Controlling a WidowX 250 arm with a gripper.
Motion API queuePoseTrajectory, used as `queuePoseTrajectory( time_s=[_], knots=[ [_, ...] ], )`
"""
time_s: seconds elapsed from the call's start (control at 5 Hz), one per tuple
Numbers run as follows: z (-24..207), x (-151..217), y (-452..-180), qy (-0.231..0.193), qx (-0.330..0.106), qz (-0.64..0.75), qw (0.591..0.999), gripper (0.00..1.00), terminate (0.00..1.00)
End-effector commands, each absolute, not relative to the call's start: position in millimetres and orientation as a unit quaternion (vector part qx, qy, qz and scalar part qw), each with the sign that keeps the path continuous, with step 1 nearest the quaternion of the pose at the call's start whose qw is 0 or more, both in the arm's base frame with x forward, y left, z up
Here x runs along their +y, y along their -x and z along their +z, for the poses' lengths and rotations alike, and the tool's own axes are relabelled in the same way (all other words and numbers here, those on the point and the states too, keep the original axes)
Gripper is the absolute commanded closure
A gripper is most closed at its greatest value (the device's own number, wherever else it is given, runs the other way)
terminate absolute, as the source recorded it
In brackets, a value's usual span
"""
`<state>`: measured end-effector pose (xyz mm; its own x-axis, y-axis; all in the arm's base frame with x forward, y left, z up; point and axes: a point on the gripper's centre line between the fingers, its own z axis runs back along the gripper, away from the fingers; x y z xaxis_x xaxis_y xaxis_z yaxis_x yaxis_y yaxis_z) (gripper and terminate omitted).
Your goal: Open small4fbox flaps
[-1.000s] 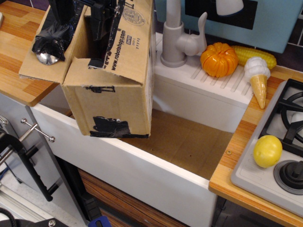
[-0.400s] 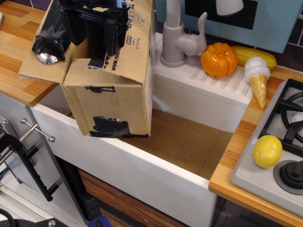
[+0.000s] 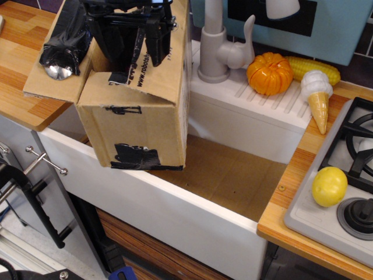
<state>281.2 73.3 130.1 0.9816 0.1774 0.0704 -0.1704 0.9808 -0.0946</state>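
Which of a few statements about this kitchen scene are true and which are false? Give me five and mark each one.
1. The small4fbox stands in the left end of the sink. True.
2. The robot's hand is over the stove. False: it is at the open top of the box.
3. The toy pumpkin sits inside the box. False: it sits on the ledge behind the sink, beside the corn.
4. A yellow lemon lies on the stove top. True.
5. The flap printed "robotshop.com" lies flat on the counter. False: it stands up along the box's right side.
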Motion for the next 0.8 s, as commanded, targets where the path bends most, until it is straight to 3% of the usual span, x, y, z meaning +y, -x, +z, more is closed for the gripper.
queuePoseTrajectory(
  time_s=[0.0,0.6],
  knots=[
    [130,63,-285,0.072,-0.053,0.116,0.989,0.00,0.00],
    [150,44,-298,0.065,-0.081,0.107,0.989,0.00,0.00]
  ],
)
